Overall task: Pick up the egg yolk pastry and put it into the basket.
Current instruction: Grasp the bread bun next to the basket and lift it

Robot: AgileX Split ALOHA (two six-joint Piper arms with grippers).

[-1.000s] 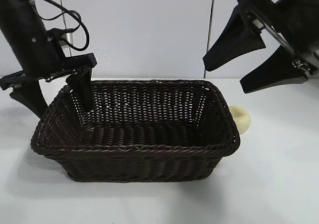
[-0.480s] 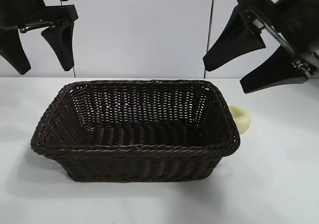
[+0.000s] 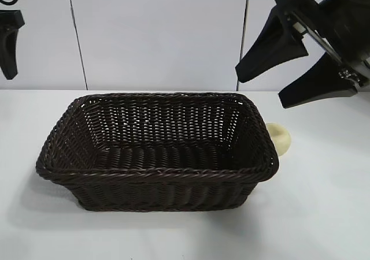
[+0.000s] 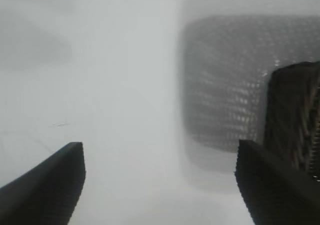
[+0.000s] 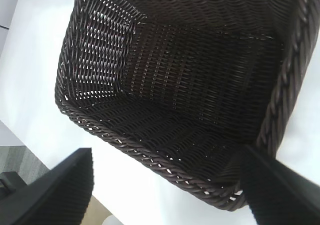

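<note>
Pastry (image 3: pixel 280 137) sits on the tabletop (image 3: pixel 324 202) beside the basket (image 3: pixel 156 173); right gripper (image 3: pixel 276 78) hovers above, fingers open; left gripper (image 4: pixel 160 180) open too.

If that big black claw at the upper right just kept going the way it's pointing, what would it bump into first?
Probably the basket: the right gripper, jaws open, aims slanting down at its inside. Depth is hard to judge. The egg yolk pastry sits outside, beside the basket.
</note>
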